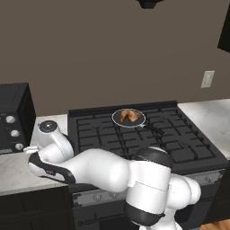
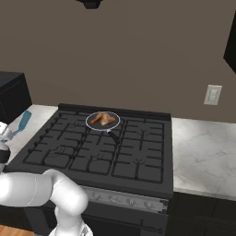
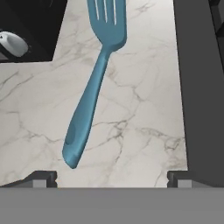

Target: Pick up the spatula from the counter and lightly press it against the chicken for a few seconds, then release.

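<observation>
The pincer (image 3: 111, 177) hung spread fully wide above a teal slotted spatula (image 3: 89, 100), gripping nothing. The spatula lay flat on the marble tabletop (image 3: 144, 109) just left of the black stove (image 3: 199, 87), its handle end nearest the pincer. The chicken (image 1: 129, 116) sat in a pan (image 1: 115, 118) on the stove's back burner

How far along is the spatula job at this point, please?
Done: only the approach. The open gripper hovers over the spatula, with the handle end between its fingertips.
In hand: lining up the grasp. The spatula lies flat on the counter, not yet held.
Left: close on the handle, lift, carry it to the chicken in the pan on the stove, press lightly, then release.
</observation>
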